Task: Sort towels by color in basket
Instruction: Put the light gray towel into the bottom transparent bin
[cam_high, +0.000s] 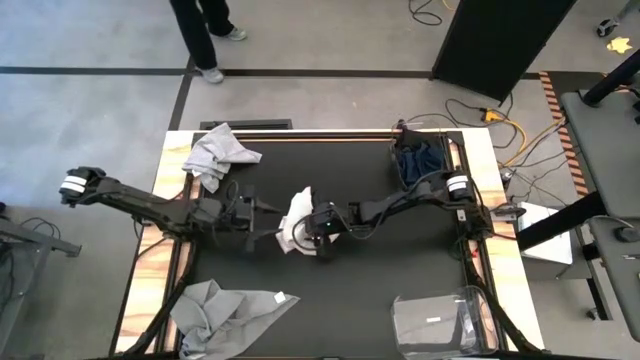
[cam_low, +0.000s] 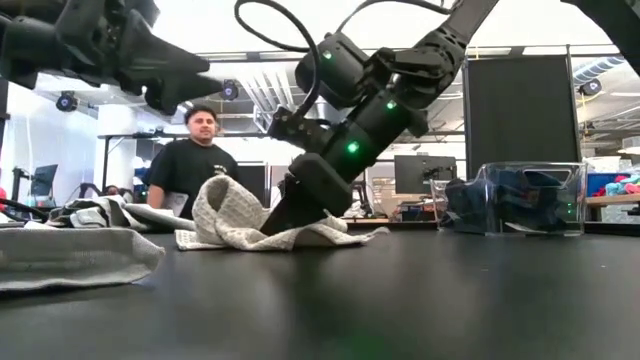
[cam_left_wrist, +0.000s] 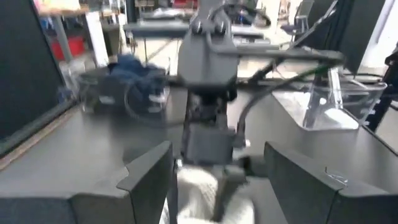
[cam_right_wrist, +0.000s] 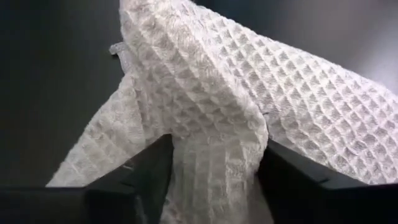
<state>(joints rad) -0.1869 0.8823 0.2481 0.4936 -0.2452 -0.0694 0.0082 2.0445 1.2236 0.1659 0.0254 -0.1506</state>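
Note:
A white waffle-weave towel (cam_high: 296, 218) lies bunched at the middle of the black table; in the low view the towel (cam_low: 235, 215) humps up beside my right gripper (cam_low: 287, 222). My right gripper (cam_high: 308, 228) slants down from the right and is shut on this towel. My left gripper (cam_high: 266, 208) is open just left of the towel, above the table; in the left wrist view its fingers (cam_left_wrist: 149, 174) frame the right gripper and the towel (cam_left_wrist: 199, 196). Dark navy towels (cam_high: 418, 160) fill a clear basket at the far right. My right gripper (cam_right_wrist: 214, 158) pinches a gathered fold of the white towel (cam_right_wrist: 214, 140) between its two fingers, several layers bunched together. It comes slanting down from the table's right side. The towel's spread edges (cam_low: 345, 237) lie on the table and the fold stands up by the fingers.
A light grey towel (cam_high: 220, 155) lies at the far left corner and another (cam_high: 225, 310) at the near left. An empty-looking clear basket (cam_high: 440, 322) stands near right. A person (cam_low: 195, 165) stands beyond the far edge. Bare table shows near the middle front.

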